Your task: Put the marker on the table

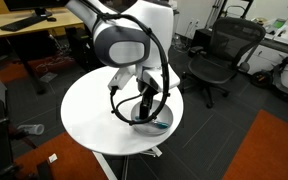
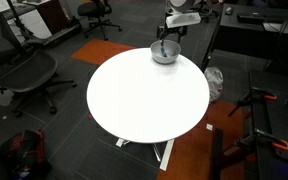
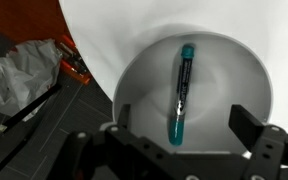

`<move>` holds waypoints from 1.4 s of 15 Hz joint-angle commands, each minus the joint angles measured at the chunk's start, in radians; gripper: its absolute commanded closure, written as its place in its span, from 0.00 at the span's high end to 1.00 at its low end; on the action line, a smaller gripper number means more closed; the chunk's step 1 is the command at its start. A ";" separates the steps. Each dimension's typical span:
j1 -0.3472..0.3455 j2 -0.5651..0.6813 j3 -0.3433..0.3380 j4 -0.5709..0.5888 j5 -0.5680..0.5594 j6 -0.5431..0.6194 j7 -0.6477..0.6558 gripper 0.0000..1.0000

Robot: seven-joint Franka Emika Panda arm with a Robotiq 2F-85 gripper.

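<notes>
The marker (image 3: 181, 92), a short dark stick with teal ends, lies inside the grey bowl (image 3: 239, 70), running up and down in the wrist view. The bowl sits near the edge of the round white table (image 1: 89, 110), also seen in the other exterior view (image 2: 144, 95). My gripper (image 3: 182, 128) hangs directly over the bowl with both fingers spread wide either side of the marker's lower end, open and empty. In an exterior view the gripper (image 1: 149, 112) hangs just above the bowl (image 1: 156, 122). The bowl (image 2: 165, 53) and gripper (image 2: 165, 42) show at the table's far edge.
Office chairs stand around the table (image 1: 219, 55) (image 2: 19, 70). A wooden desk (image 1: 29, 25) is at the back. A crumpled plastic bag (image 3: 24, 72) lies on the dark floor beside the table edge. Most of the white top is bare.
</notes>
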 commanded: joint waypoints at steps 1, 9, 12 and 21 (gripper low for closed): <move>-0.010 0.057 -0.001 0.059 0.041 -0.002 -0.055 1.00; -0.025 0.154 -0.001 0.154 0.056 0.006 -0.077 1.00; -0.025 0.187 -0.001 0.189 0.054 0.007 -0.075 1.00; -0.028 0.268 -0.002 0.269 0.056 0.002 -0.067 0.72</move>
